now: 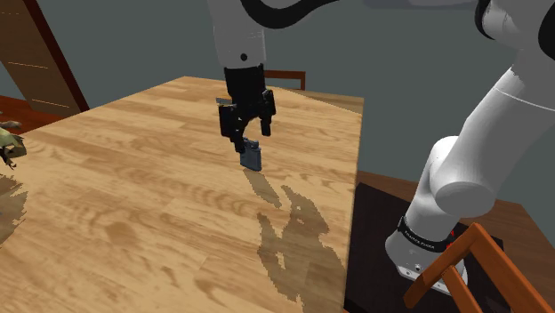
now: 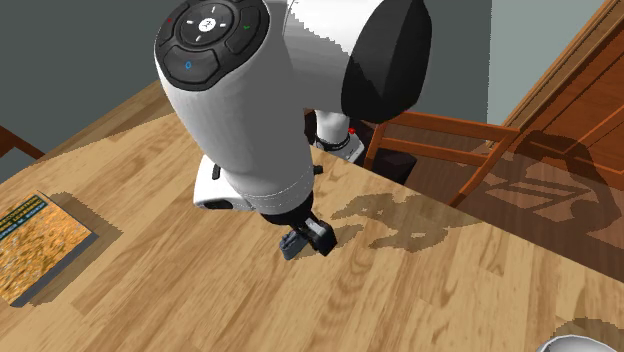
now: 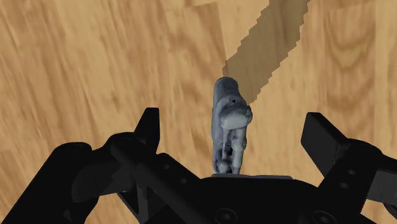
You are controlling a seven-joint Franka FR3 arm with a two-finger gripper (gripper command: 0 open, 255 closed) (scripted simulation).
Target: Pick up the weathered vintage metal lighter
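I have the claw point(image 1: 250, 133) low over the counter point(image 1: 133, 204), its two black fingers point(image 3: 151, 127) spread wide apart. Between them stands the lighter point(image 3: 229, 121), a grey-blue, worn-looking metal piece set on end on the wood; neither finger touches it, so nothing is pinched. In the shoulder view it sits just under the fingertips, about mid-width on the counter and nearer the far edge than the near one.

The counter is pale wood with broad, wavy grain laid in planks; a jagged shadow point(image 1: 293, 231) runs from the foot of the lighter toward the edge by the stand point(image 1: 382, 258). The white arm point(image 1: 480, 133) rises from that dark box and bends over the surface.

Around it the room has a grey-green wall point(image 1: 133, 36); a dark wooden door point(image 1: 36, 53) at the shoulder view's upper left; a reddish wooden floor point(image 1: 525, 222). An orange-brown chair point(image 1: 462, 271) stands just beside the stand; a second chair back point(image 1: 286, 78) shows past the counter's far edge. In the second exterior view a flat book point(image 2: 30, 245) with an orange-brown cover lies on the counter at that view's left, well apart from the lighter. A small greenish thing point(image 1: 9, 142) sits at the shoulder view's left edge; I cannot tell what it is.
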